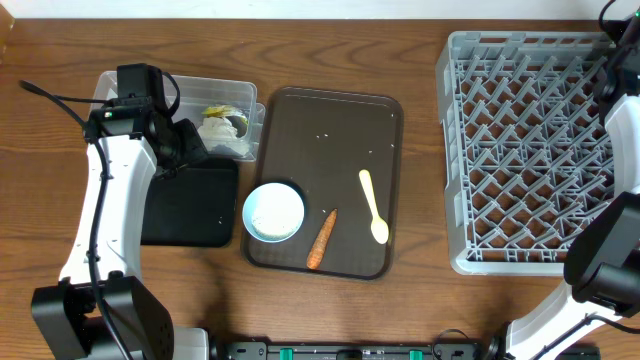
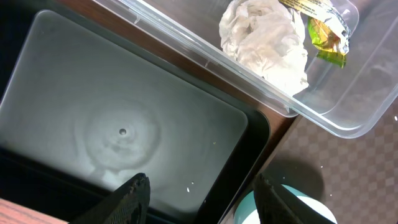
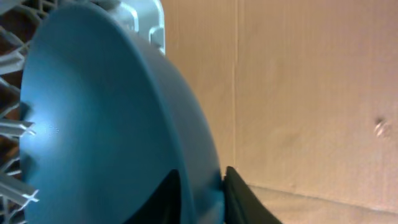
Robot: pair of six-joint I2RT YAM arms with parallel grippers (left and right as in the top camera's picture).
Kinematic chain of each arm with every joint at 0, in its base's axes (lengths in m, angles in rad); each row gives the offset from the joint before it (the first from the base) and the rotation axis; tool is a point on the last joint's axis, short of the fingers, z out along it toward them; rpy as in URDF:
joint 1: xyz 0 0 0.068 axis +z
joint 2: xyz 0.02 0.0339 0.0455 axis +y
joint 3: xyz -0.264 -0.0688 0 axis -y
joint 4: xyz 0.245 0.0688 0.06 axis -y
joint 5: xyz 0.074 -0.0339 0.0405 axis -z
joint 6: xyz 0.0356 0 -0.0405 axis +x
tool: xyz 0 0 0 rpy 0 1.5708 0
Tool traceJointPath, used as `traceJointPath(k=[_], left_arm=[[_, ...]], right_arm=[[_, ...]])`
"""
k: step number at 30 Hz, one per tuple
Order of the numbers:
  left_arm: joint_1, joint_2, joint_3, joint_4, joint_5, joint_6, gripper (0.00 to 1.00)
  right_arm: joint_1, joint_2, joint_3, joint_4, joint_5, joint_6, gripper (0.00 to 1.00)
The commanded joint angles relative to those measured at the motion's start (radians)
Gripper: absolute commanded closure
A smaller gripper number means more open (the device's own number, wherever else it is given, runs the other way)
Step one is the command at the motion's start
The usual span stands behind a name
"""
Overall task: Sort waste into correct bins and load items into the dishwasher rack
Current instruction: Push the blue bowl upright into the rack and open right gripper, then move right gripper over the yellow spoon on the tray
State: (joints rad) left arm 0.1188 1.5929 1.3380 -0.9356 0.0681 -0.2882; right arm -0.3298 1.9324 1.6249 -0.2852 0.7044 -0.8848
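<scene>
My left gripper (image 2: 200, 194) is open and empty, over the right edge of the black tray (image 2: 124, 93), next to the clear tub (image 2: 367, 93). The tub holds a crumpled white wrapper (image 2: 267, 43) and a yellow-green wrapper (image 2: 326, 37). In the overhead view the left gripper (image 1: 190, 145) sits between the tub (image 1: 180, 88) and the black tray (image 1: 190, 210). My right gripper (image 3: 205, 193) is shut on the rim of the dark-blue bowl (image 3: 106, 112), at the far right corner of the grey rack (image 1: 530, 150). The bowl is hidden overhead.
The brown serving tray (image 1: 330, 120) holds a small bowl (image 1: 273, 212), white inside with a light-blue rim, an orange carrot piece (image 1: 321, 238), a pale yellow spoon (image 1: 373, 205) and a few rice grains (image 1: 322, 136). A rice speck (image 2: 189, 186) lies in the black tray.
</scene>
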Motion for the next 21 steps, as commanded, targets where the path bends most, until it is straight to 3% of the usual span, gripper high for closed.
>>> traceJointPath(k=[1,2,4,9,12,15,21], left_arm=[[0.002,-0.020,0.008,-0.002,-0.005,-0.005,0.44],[0.002,-0.020,0.008,-0.002,-0.005,-0.005,0.44],[0.002,-0.020,0.008,-0.002,-0.005,-0.005,0.44],[0.002,-0.020,0.008,-0.002,-0.005,-0.005,0.44],[0.002,-0.020,0.008,-0.002,-0.005,-0.005,0.44],[0.002,-0.020,0.008,-0.002,-0.005,-0.005,0.43],[0.002,-0.020,0.008,-0.002,-0.005,-0.005,0.44]], right_arm=[[-0.009,0.021,-0.051,-0.039,0.003,0.162,0.65],[-0.009,0.009,-0.051,-0.037,-0.005,0.201,0.54],[-0.010,-0.019,-0.051,-0.034,-0.046,0.253,0.47],[-0.009,-0.089,-0.051,-0.058,-0.199,0.282,0.40],[-0.009,-0.128,-0.051,-0.067,-0.208,0.368,0.27],[-0.009,-0.154,-0.051,-0.068,-0.208,0.416,0.21],[-0.005,-0.194,-0.051,-0.093,-0.278,0.436,0.15]])
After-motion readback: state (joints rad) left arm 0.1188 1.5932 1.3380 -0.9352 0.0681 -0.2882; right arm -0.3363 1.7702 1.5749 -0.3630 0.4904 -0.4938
